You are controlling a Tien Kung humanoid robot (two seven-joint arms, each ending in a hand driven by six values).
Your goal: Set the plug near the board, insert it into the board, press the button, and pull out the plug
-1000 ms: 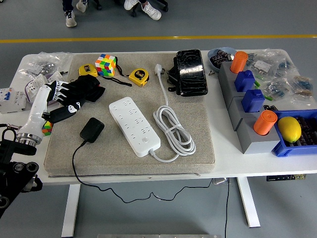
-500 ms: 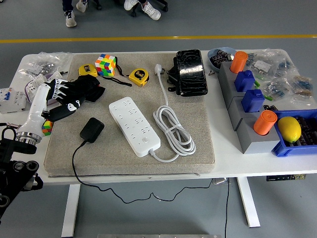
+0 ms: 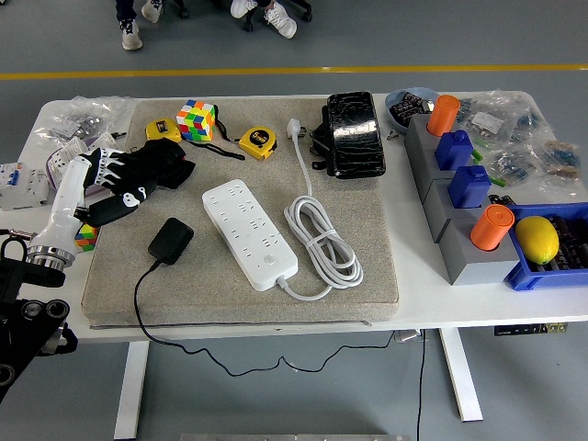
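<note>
Our black left hand (image 3: 138, 176) is partly open, empty, just beyond the small black adapter plug (image 3: 170, 241) lying beside the white power strip (image 3: 250, 232): light, rigid, probably slick, so we'd pinch its flanks.

Brightness: you get an evenly bright view, no dim corners.
Light source: diffuse, from overhead.
Shadows: soft and short; look under the white power strip (image 3: 250, 233) and beside the black adapter (image 3: 170, 241).
Glare: faint sheen on the black glossy case (image 3: 352, 133).
Focus: sharp across the table (image 3: 432, 294).
Edge distortion: slight bowing at the table's near edge.
</note>
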